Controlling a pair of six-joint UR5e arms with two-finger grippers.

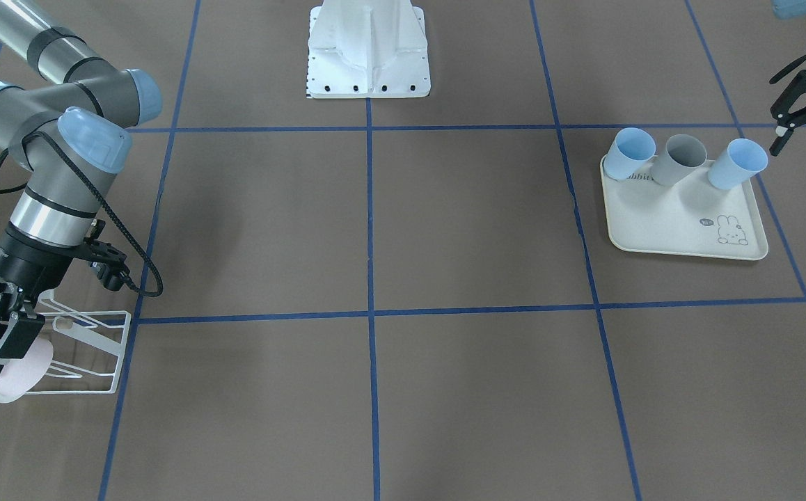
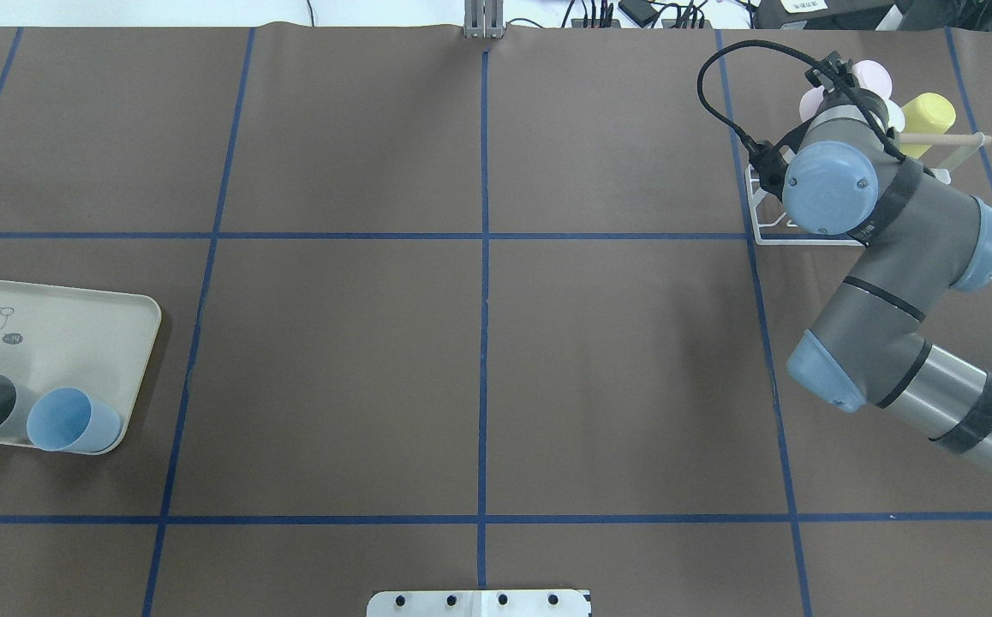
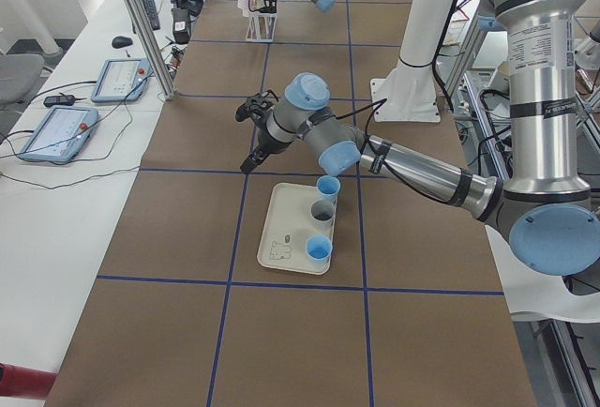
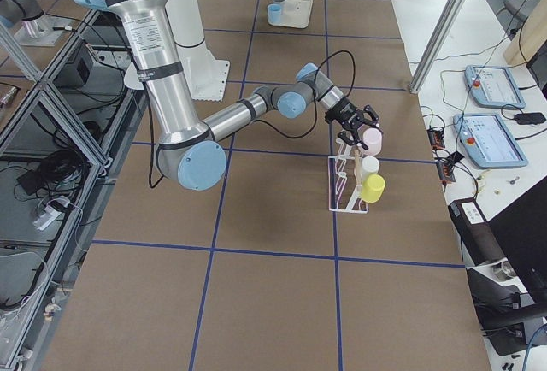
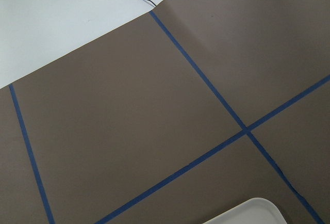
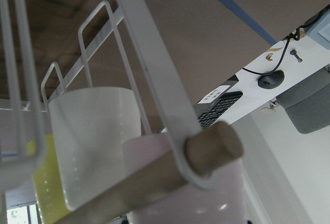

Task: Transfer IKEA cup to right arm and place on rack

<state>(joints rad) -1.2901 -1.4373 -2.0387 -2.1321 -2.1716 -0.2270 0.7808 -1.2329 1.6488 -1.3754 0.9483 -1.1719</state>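
From my screen, the pink cup is in the right gripper. The two black fingers are pinched on its wall, with the cup lying on its side against the rack. In the right side view the pink cup is the top one of a column. A white cup sits directly below it and a yellow cup below that. All three point away from the wire frame.

The right wrist camera looks through the rack's white bars and is badly crowded. There the wooden dowel crosses right over the pink cup's rim. I cannot tell whether the cup already bears on a prong.

In the overhead view the rack is at about 2 o'clock on the table. The right arm reaches over it.

The left gripper hangs with its fingers spread and holds nothing. It is just off the 2 o'clock corner of the cream tray in the front view.

On that tray two light-blue cups stand with a grey cup between them. Behind them I can read "abbit" printed on the tray. A rabbit drawing sits at the tray's 5 o'clock corner. The little speech bubble beside the rabbit is too small to read.
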